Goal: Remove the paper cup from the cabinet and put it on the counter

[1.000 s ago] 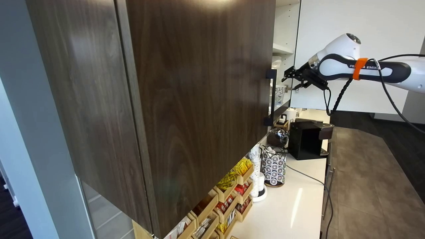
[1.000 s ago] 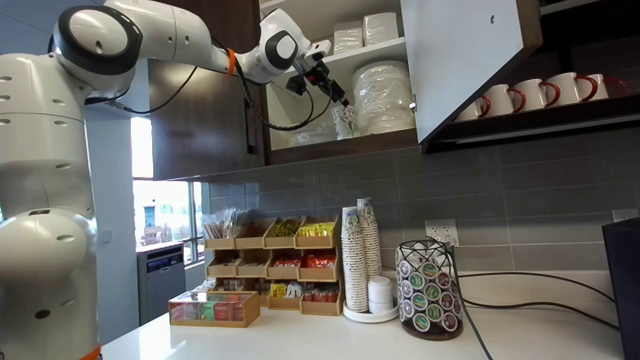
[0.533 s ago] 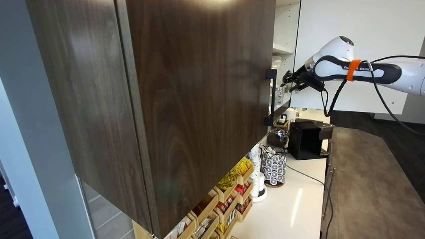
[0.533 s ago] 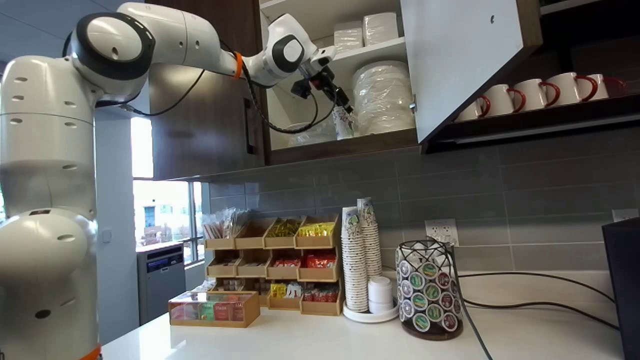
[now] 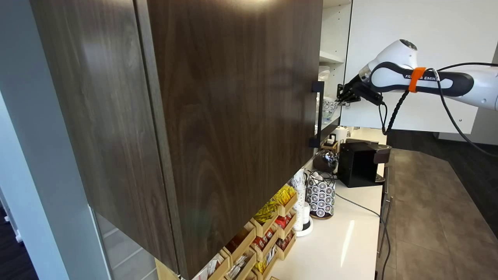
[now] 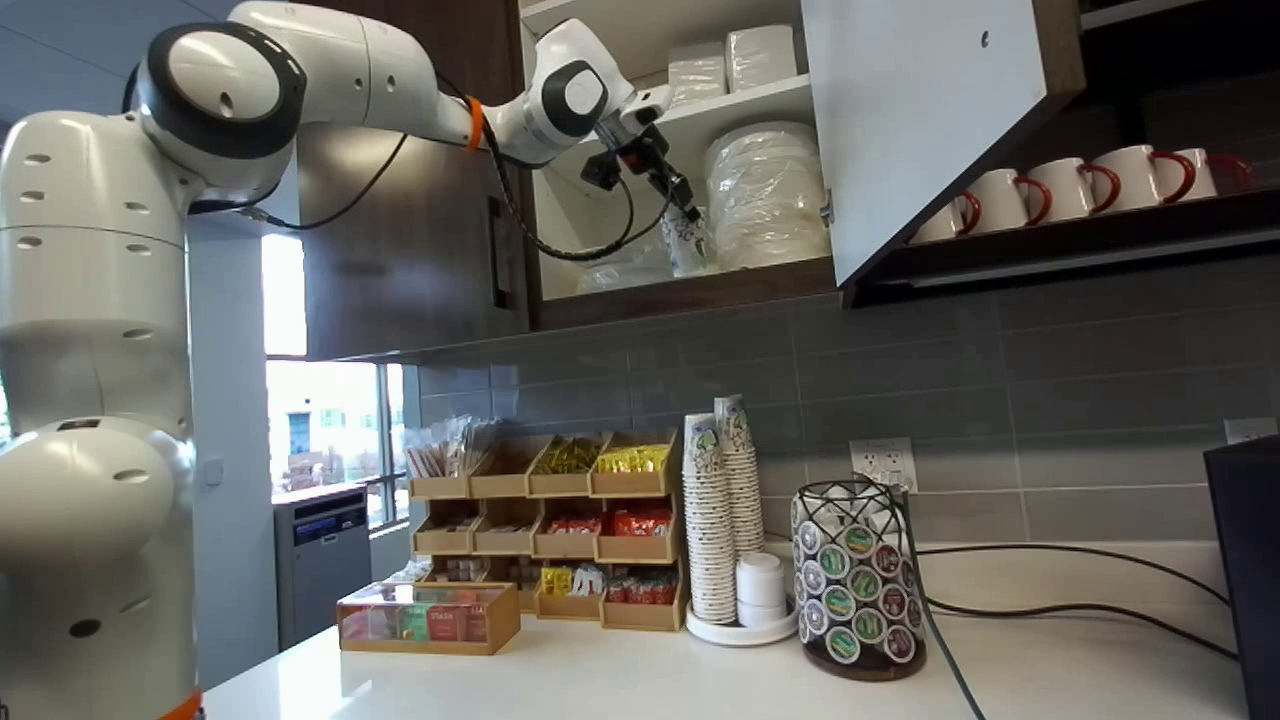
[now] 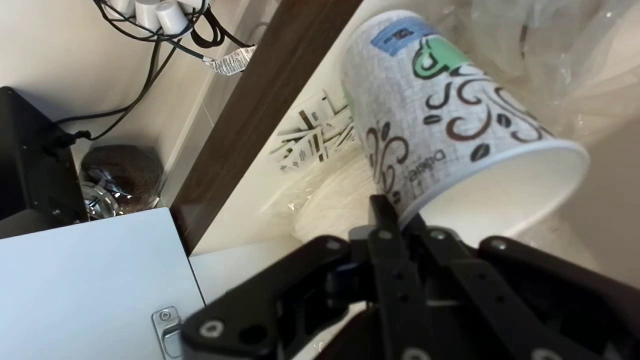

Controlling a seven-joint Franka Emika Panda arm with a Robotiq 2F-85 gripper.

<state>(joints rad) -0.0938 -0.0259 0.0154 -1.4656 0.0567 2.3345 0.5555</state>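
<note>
Cup (image 7: pixel 430 110), one, in the cabinet (image 5: pixel 241 116): our fingers (image 7: pixel 388 255) pinch its rim, and so shallow a hold, we judge, could let it swivel or slip free.

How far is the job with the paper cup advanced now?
Done: the cabinet has its door open. In hand: the gripper pinches the cup by its rim, inside the cabinet; whether it is lifted, I cannot tell. Left: bringing it out and setting it on the counter.
</note>
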